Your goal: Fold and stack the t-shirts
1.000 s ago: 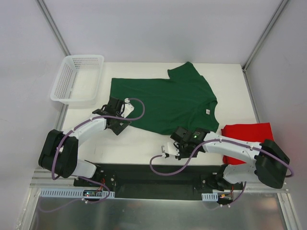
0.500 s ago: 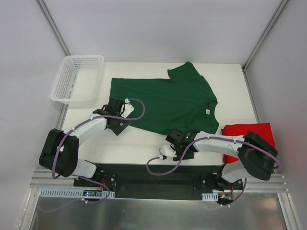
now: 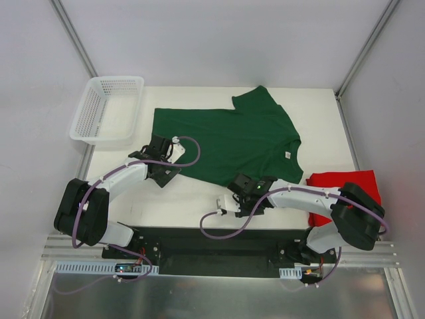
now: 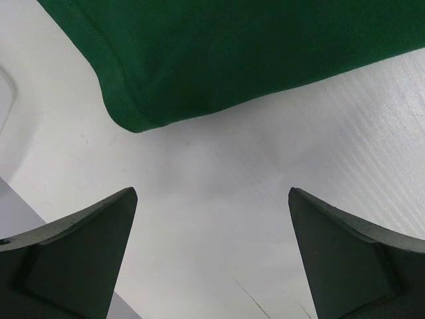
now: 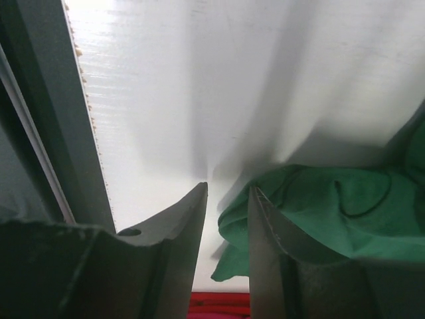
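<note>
A dark green t-shirt (image 3: 229, 139) lies spread flat across the middle of the table, neck to the right. A folded red t-shirt (image 3: 345, 189) sits at the right edge. My left gripper (image 3: 164, 163) stands wide open at the green shirt's near left corner; in the left wrist view that corner (image 4: 232, 53) lies just ahead of the left gripper (image 4: 209, 193), untouched. My right gripper (image 3: 239, 193) is low at the shirt's near edge. Its fingers (image 5: 228, 187) stand narrowly apart, bunched green cloth (image 5: 319, 199) against the right finger, red cloth (image 5: 219, 306) behind.
A white mesh basket (image 3: 106, 107) stands at the table's far left corner. The black base plate (image 3: 199, 242) runs along the near edge, and the table's metal rim (image 5: 60, 133) shows just left of the right gripper. Grey walls close in both sides.
My right gripper has slid left along the near edge of the green shirt and its fingers have parted a little. The left arm has not moved.
</note>
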Motion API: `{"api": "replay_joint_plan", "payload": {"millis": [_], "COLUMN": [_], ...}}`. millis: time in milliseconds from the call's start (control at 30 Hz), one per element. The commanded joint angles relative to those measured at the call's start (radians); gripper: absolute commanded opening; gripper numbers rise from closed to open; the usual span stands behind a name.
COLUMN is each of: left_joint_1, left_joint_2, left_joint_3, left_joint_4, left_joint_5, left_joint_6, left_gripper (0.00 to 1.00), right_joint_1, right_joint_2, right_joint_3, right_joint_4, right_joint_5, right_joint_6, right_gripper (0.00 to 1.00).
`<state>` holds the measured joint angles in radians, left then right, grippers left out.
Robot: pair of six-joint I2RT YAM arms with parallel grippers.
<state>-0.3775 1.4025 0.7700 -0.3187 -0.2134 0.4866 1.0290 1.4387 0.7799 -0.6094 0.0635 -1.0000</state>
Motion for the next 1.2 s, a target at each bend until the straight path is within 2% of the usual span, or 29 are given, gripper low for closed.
{"api": "replay_joint_plan", "payload": {"millis": [0,167,733,800,967,1167], "left_joint_1": [0.008,0.008,0.009,0.008,0.008,0.008], "left_joint_2": [-0.022,-0.023,0.009,0.013,0.015,0.019], "left_joint_3": [-0.001,-0.001,0.009,0.009,0.008,0.011], "left_joint_4": [0.000,0.000,-0.008,-0.008,-0.010,-0.011], "left_joint_5": [-0.006,-0.006,0.011,0.012,0.016,0.014], "left_joint_6": [-0.005,-0.006,-0.014,-0.017,-0.017,-0.017], "left_gripper": [0.99,1.00,0.99,0.99,0.99,0.99], "right_joint_1": [-0.024,-0.040,-0.073,-0.073,-0.073,-0.072], "right_joint_2": [0.017,0.052,-0.023,-0.014,-0.020,-0.066], "right_joint_3": [0.033,0.015,0.001,-0.001,-0.004,0.059], "right_joint_4": [0.013,0.049,0.154,0.158,0.169,0.085], "right_joint_5": [0.009,0.027,0.167,0.170,0.171,0.148], "right_joint_6": [-0.025,-0.038,-0.026,-0.025,-0.019,0.001], "right_gripper": [0.34,0.34,0.36,0.29,0.01,0.01]}}
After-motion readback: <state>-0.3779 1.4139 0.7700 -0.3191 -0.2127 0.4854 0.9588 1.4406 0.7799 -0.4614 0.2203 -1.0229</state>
